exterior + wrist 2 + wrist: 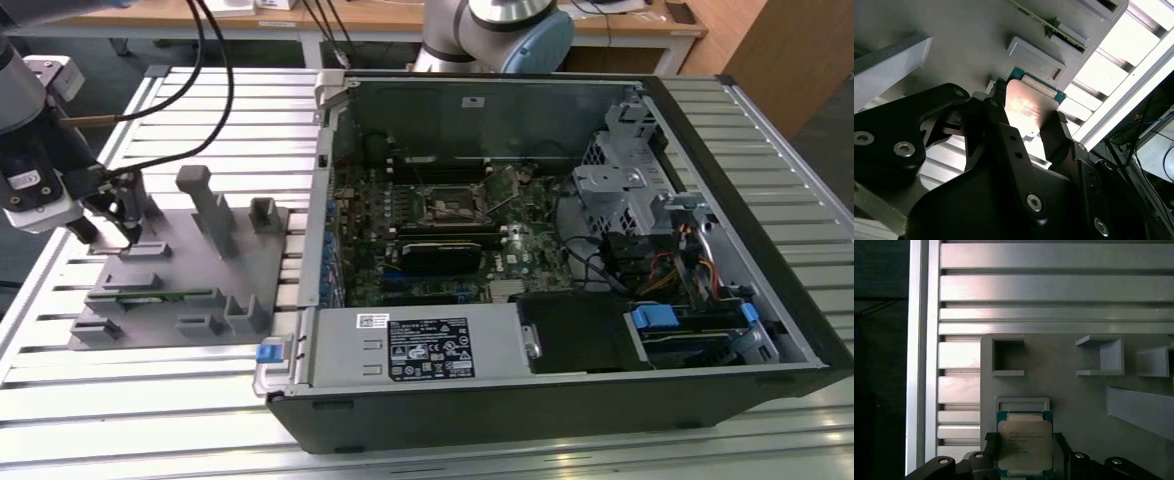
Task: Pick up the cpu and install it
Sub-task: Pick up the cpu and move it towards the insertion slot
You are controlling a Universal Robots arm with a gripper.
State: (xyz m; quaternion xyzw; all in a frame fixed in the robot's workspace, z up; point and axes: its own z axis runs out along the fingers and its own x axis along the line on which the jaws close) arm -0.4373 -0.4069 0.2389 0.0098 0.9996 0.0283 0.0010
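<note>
Gripper (pixel 114 228) at the exterior view's left, low over the gray holder tray (pixel 180 262). Jaws clenched on the cpu (pixel 1024 445) by opposite edges, presumably to spare its faces. The computer case (pixel 561 400) stands well apart.

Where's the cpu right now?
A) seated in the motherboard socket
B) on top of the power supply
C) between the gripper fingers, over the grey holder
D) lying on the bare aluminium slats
C: in both wrist views the cpu sits clamped between the gripper's black fingers above the grey holder. The exterior view has the gripper over that holder, outside the PC case.
</note>
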